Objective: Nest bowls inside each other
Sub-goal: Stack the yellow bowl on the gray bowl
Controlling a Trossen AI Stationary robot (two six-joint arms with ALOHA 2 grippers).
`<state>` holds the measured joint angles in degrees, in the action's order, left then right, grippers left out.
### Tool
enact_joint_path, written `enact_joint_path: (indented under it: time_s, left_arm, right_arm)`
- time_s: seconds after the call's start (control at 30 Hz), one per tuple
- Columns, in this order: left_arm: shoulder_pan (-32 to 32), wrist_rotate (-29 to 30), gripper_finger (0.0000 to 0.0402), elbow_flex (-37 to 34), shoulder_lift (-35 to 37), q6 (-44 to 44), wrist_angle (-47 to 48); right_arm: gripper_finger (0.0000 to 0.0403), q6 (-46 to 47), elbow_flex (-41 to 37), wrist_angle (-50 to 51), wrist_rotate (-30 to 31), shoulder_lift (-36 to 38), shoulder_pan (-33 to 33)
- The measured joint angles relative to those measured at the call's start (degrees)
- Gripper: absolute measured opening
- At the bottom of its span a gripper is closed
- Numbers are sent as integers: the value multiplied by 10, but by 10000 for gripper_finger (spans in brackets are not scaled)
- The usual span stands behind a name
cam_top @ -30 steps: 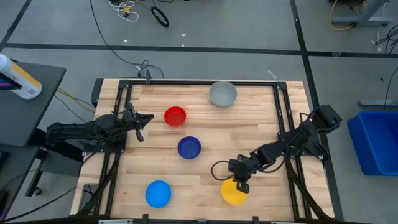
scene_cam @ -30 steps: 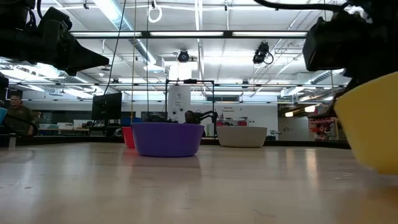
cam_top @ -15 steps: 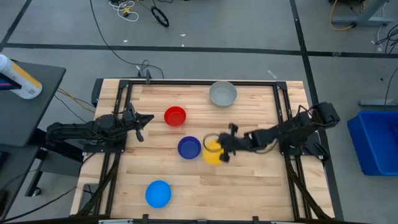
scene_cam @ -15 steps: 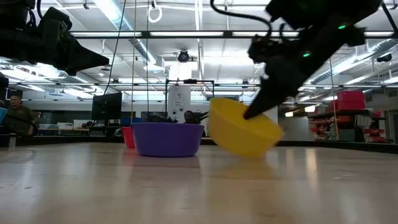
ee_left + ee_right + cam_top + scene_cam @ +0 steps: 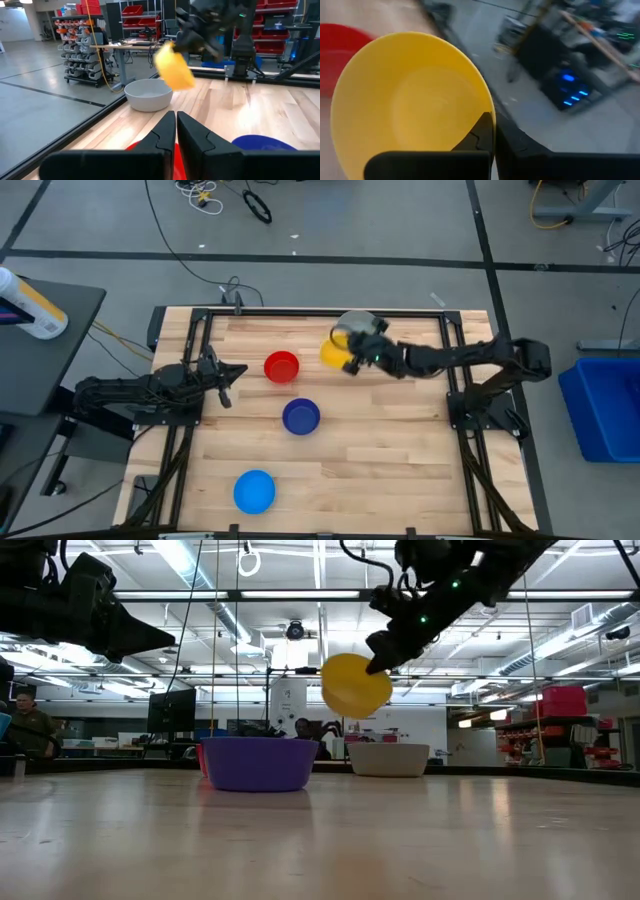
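The yellow bowl [image 5: 334,351] hangs in the air beside the grey bowl [image 5: 352,323], with my right gripper [image 5: 350,354] shut on it. In the low view the yellow bowl [image 5: 355,686] is well above the table and tipped on its side. The grey bowl [image 5: 388,759] stands on its base at the far edge. The red bowl [image 5: 282,367], the dark blue bowl [image 5: 301,417] and the light blue bowl [image 5: 254,491] stand apart on the table. My left gripper [image 5: 226,376] waits shut at the table's left side. My right gripper pinches the yellow bowl's rim [image 5: 488,113], one finger inside the bowl and one outside. The fingers come from the table's right, slanting a little downward. The bowl is lifted clear of the table and tipped, its opening turned toward the gripper.
A black frame [image 5: 320,312] runs around the wooden table top. The right arm [image 5: 450,360] stretches across the far right part of the table. Bare wood lies along the near right part [image 5: 400,470].
My right gripper has swung from the table's near right part toward the far edge and upward, turning its wrist on the way. It has carried the yellow bowl from just above the table to beside the grey bowl, and the bowl has tipped onto its side.
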<state>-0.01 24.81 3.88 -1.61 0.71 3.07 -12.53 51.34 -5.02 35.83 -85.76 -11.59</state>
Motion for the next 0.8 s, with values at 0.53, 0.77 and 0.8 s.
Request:
enact_joint_path:
  time_s: [0.53, 0.77, 0.8]
  left_arm:
    - [0, 15, 22, 0, 0, -3, 1]
    - [0, 15, 22, 0, 0, -4, 0]
    - [0, 15, 22, 0, 0, -5, 0]
  right_arm:
    - [1, 24, 1, 37, -181, 4, -231]
    - [1, 49, 1, 81, -244, -23, -270]
    - [1, 50, 1, 85, -243, -30, -271]
